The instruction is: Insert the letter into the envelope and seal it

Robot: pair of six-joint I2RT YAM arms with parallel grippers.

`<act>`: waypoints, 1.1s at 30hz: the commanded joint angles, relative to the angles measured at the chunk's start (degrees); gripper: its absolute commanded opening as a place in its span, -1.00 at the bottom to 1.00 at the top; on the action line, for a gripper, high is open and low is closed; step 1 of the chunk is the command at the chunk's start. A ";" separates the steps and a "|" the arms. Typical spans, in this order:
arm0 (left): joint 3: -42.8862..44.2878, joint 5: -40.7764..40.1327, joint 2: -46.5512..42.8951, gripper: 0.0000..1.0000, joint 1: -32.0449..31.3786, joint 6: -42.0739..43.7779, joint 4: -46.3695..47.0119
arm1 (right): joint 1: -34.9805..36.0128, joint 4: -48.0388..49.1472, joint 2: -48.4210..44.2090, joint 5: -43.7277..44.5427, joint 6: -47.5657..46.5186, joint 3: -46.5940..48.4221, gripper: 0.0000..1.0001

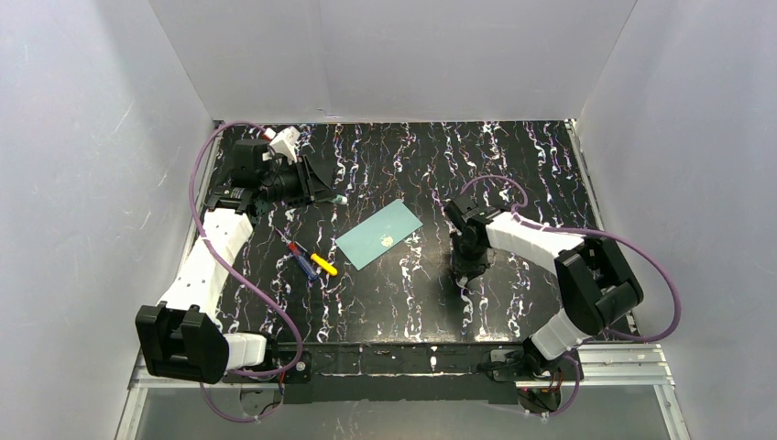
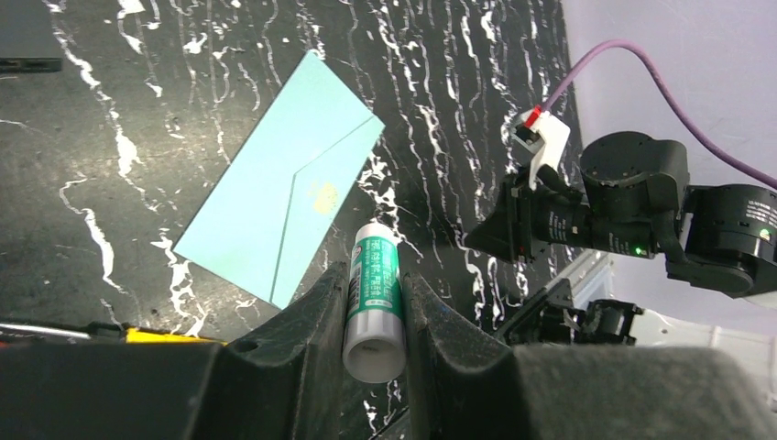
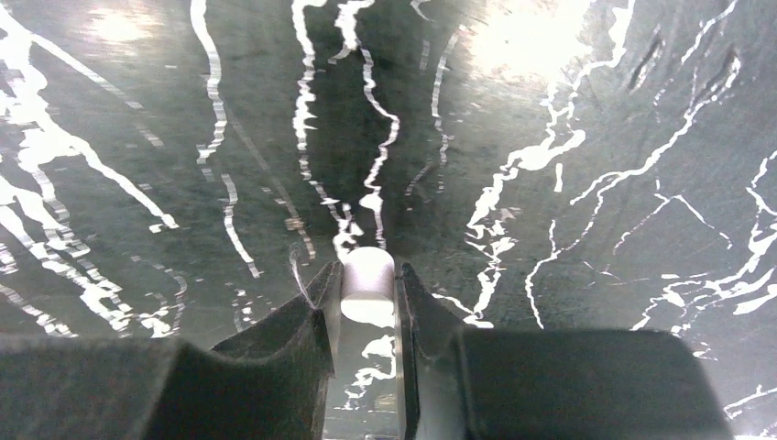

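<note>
On the black marbled table (image 1: 513,156), seen from above, the teal envelope (image 1: 378,235) lies flat at the centre, flap side up (the letter itself cannot be seen). It sits between the left gripper (image 1: 322,186) and the right gripper (image 1: 467,269), apart from both.

In the left wrist view, the left gripper (image 2: 374,280) clamps a green-and-white glue stick (image 2: 374,307).

In the right wrist view, the right gripper (image 3: 366,270) pinches a small white cylinder (image 3: 367,286) above the table.

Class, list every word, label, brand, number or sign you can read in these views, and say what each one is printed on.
On the glue stick: the green label carries white print, too small and blurred to read.
On the teal envelope: a yellowish mark near the flap tip, no legible letters.
On the white cylinder: no print visible.
No text can be quoted from any view.
</note>
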 commanded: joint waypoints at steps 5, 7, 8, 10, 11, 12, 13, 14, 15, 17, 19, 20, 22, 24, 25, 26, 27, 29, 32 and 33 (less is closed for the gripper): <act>0.17 16.02 1.23 -1.00 0.23 -11.76 13.38 | -0.46 14.63 -8.80 -15.59 -1.38 12.66 -0.76; -0.88 19.25 1.93 -1.00 0.23 -18.59 21.88 | -1.12 19.52 -8.97 -20.71 0.82 16.12 -0.75; -1.46 20.74 2.24 -1.00 0.21 -21.81 26.07 | -1.49 22.29 -8.90 -23.02 2.47 17.41 -0.75; -0.07 21.18 3.34 -1.00 0.00 -26.11 28.28 | -2.04 29.38 -8.95 -27.67 7.29 18.81 -0.74; 1.35 21.95 4.23 -1.00 -0.10 -27.00 28.54 | -2.23 34.41 -9.05 -29.17 9.97 18.64 -0.74; 2.83 22.89 5.13 -1.00 -0.19 -28.32 28.69 | -2.41 39.84 -9.10 -30.13 13.16 18.40 -0.74; 4.47 23.40 5.87 -1.00 -0.20 -29.95 28.72 | -2.73 44.23 -8.77 -31.23 16.42 18.51 -0.74; 6.24 23.83 6.27 -1.00 -0.20 -31.55 28.94 | -3.03 48.10 -8.04 -32.29 19.35 19.02 -0.74; 7.84 24.25 6.58 -1.00 -0.28 -32.77 28.98 | -3.25 50.56 -7.30 -32.84 21.52 19.83 -0.74; 11.02 24.94 7.27 -1.00 -0.24 -34.43 28.98 | -3.26 54.50 -6.16 -33.96 24.71 21.29 -0.74; 13.73 25.01 8.26 -1.00 -0.21 -35.57 29.01 | -3.39 59.20 -5.76 -34.31 27.72 21.80 -0.72; 15.07 25.32 8.96 -1.00 -0.26 -36.01 28.99 | -3.59 59.72 -5.43 -34.67 28.69 22.55 -0.72; 17.07 25.82 9.81 -1.00 -0.21 -36.26 29.07 | -3.88 60.73 -5.56 -34.97 29.79 23.49 -0.72; 18.47 26.02 10.45 -1.00 -0.25 -35.31 29.07 | -4.01 61.83 -6.04 -34.52 29.98 23.46 -0.70; 19.00 26.06 10.92 -1.00 -0.23 -34.96 29.07 | -4.18 62.05 -6.06 -34.38 30.07 23.55 -0.70; 19.37 25.92 11.38 -1.00 -0.23 -35.07 29.07 | -4.42 62.39 -6.00 -34.53 30.59 23.57 -0.70; 19.59 25.72 11.80 -1.00 -0.21 -35.14 29.07 | -4.56 64.02 -5.91 -34.85 31.51 23.35 -0.70; 20.17 25.59 12.35 -1.00 -0.21 -35.05 29.07 | -4.68 67.04 -5.59 -35.23 33.12 23.02 -0.69; 20.38 25.59 12.89 -1.00 -0.23 -34.95 29.07 | -4.71 68.09 -4.92 -35.34 33.61 23.62 -0.68; 20.31 25.59 12.86 -1.00 -0.21 -34.96 29.07 | -4.71 68.20 -4.71 -35.43 33.60 23.70 -0.68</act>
